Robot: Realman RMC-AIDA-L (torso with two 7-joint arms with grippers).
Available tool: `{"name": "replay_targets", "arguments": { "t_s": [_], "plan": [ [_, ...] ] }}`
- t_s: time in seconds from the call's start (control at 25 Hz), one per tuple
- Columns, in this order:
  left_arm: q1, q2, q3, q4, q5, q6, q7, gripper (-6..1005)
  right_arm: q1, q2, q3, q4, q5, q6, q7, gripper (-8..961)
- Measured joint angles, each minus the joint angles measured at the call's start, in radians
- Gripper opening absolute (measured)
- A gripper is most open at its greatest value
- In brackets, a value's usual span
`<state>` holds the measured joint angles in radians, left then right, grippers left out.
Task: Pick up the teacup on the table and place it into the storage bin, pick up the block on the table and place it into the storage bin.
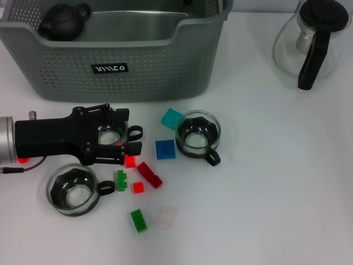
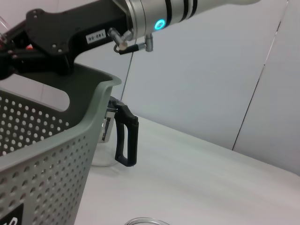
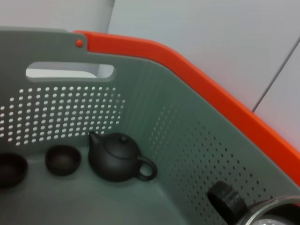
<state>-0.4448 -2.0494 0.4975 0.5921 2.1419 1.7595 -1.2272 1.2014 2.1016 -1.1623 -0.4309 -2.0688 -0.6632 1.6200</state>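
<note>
A: OK, quick, which teacup are you on?

B: The teacup [image 1: 113,135] sitting right at my left gripper [image 1: 118,138], on the table [image 1: 276,193] just in front of the storage bin [image 1: 110,72]. Its black handle sticks out to my right, past the gripper tip.

A: Clamped?

B: No. The gripper is level with the cup and the cup shows inside it, but the gripper is fully open and isn't holding it.

A: Which way does it have to go?

B: Straight away from me. The bin is directly beyond the gripper, and the dipped part of its front rim lines up with it. I'd judge the move needs a lift first to clear that wall, then forward and down.

A: Right arm?

B: My right gripper isn't in view. Its wrist camera looks down into the bin at a dark teapot [image 3: 117,158], so the left is plainly the nearer arm.

A: Anything crowding it?

B: A small red block [image 1: 130,161] sits just beside the gripper's near side and a blue block [image 1: 165,149] lies a bit off to the right. Two other cups [image 1: 198,134] [image 1: 73,189] stand apart.
</note>
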Motion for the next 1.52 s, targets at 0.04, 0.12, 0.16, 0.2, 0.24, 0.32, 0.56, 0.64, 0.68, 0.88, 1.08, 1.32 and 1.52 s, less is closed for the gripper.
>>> {"name": "replay_targets", "arguments": {
  "t_s": [0.04,0.12,0.16,0.2,0.24,0.32,0.56,0.64,0.68,0.88,1.08,1.32,1.52],
  "plan": [
    [0.0,0.0,-0.001,0.0,0.0,0.0,0.0,910,-0.001,0.0,-0.001,0.002,0.0,0.0,0.0,150],
    [0.0,0.0,-0.001,0.0,0.0,0.0,0.0,910,-0.004,0.0,-0.003,0.003,-0.001,0.001,0.0,153],
    [0.0,0.0,-0.001,0.0,0.0,0.0,0.0,910,-0.004,0.0,-0.004,0.004,-0.002,0.001,0.0,154],
    [0.0,0.0,-0.001,0.0,0.0,0.0,0.0,910,-0.006,0.0,-0.006,0.004,-0.002,0.0,0.0,155],
    [0.0,0.0,-0.002,0.0,-0.001,0.0,0.0,910,-0.006,0.0,-0.006,0.004,-0.002,0.0,0.0,157],
    [0.0,0.0,-0.002,0.0,-0.001,0.0,0.0,909,-0.006,0.0,-0.008,0.006,-0.002,-0.003,0.004,160],
    [0.003,0.0,-0.002,0.0,-0.001,0.0,0.0,910,-0.007,0.0,-0.018,-0.001,-0.007,-0.031,0.025,168],
    [0.006,0.0,-0.002,0.0,-0.001,0.002,0.0,910,-0.008,-0.001,-0.027,-0.01,-0.009,-0.04,0.042,171],
    [0.007,0.0,-0.003,0.0,-0.001,0.003,-0.001,910,-0.009,-0.001,-0.033,-0.015,-0.009,-0.044,0.05,172],
    [0.01,0.0,-0.005,0.0,-0.001,0.006,-0.002,910,-0.035,-0.003,-0.107,-0.08,-0.01,-0.054,0.102,179],
    [0.012,-0.002,-0.005,0.0,-0.001,0.008,-0.002,909,-0.079,-0.002,-0.169,-0.171,-0.011,-0.058,0.157,326],
    [0.012,-0.004,-0.005,0.0,0.002,0.009,0.0,910,-0.136,-0.004,-0.182,-0.279,-0.011,-0.09,0.198,590],
    [0.015,-0.003,-0.005,0.0,0.002,0.012,0.0,909,-0.224,-0.006,-0.155,-0.472,0.006,-0.208,0.228,823]
  ]
}}
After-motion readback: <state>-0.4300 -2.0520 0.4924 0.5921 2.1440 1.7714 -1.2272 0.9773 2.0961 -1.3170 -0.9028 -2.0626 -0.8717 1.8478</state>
